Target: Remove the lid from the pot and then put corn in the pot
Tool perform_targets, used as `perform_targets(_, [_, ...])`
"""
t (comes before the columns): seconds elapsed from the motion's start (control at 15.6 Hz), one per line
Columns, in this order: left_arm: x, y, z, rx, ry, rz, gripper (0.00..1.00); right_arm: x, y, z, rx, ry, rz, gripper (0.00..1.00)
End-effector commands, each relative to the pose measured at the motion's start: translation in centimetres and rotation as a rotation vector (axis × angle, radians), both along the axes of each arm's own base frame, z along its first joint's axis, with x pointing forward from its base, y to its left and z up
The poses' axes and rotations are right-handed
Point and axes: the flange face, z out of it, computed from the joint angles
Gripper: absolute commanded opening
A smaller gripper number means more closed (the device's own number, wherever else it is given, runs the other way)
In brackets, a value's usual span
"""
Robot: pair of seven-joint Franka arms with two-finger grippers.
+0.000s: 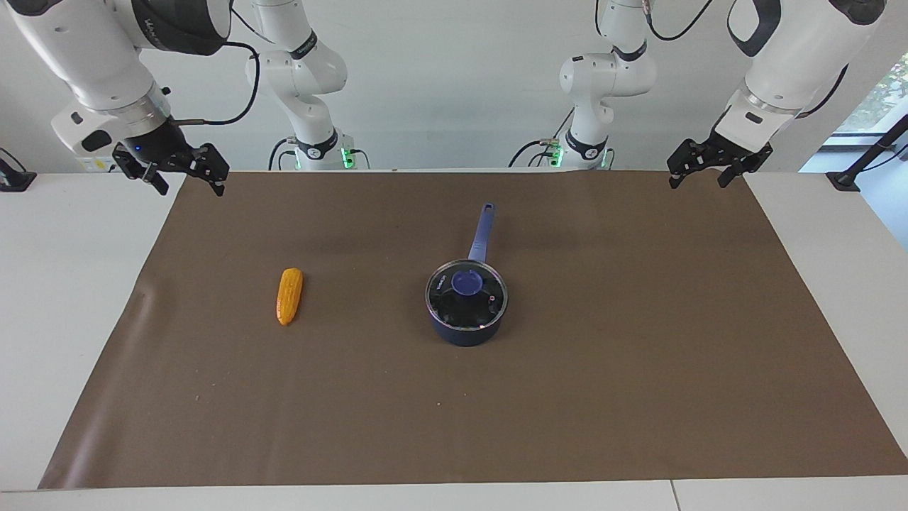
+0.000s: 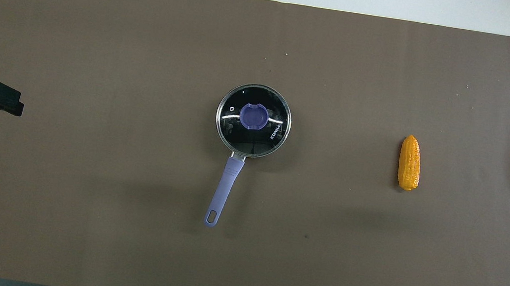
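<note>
The round clear glass lid (image 1: 466, 298) with thin metal rim and blue-purple knob sits closed on the small dark navy saucepan, the pot (image 1: 464, 328), at the middle of the brown paper mat (image 1: 638, 369). The pot's long blue-purple handle (image 1: 481, 231) points toward the robots. The small yellow-orange bumpy corn cob (image 1: 289, 295) lies flat on the mat toward the right arm's end, well apart from the pot, with bare mat between them. The right gripper (image 1: 186, 177) hangs raised over the mat's edge, spread wide and empty, the corn being the thing closest to it. The left gripper (image 1: 698, 174) hangs likewise over the mat's edge at the left arm's end, fingers parted, holding nothing, well apart from the pot
</note>
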Motion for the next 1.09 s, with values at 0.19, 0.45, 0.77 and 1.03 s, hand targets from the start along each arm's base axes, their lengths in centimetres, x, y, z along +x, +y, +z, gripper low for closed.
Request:
perform_targets(0.19, [-0.5,-0.4,0.3,-0.012,-0.004,-0.015,1.0,-0.2,0.1,0.4,0.025,-0.005,0.026,1.0])
perform_targets(0.45, [-0.5,-1.2,0.4,-0.013,-0.013,-0.029,1.0,-1.0,0.2,-0.7,0.029,0.012,0.018,1.0])
perform_targets(0.77, [0.0,-7.7,0.8,-0.061,-0.078,0.007,1.0,-1.6,0.4,-4.0,0.055,-0.049,0.019,0.91])
perform_targets(1.03, [3.2,-21.9,-3.3,-0.07,-0.028,0.036,1.0,-2.0,4.8,-12.8,0.056,-0.114,0.058,0.88])
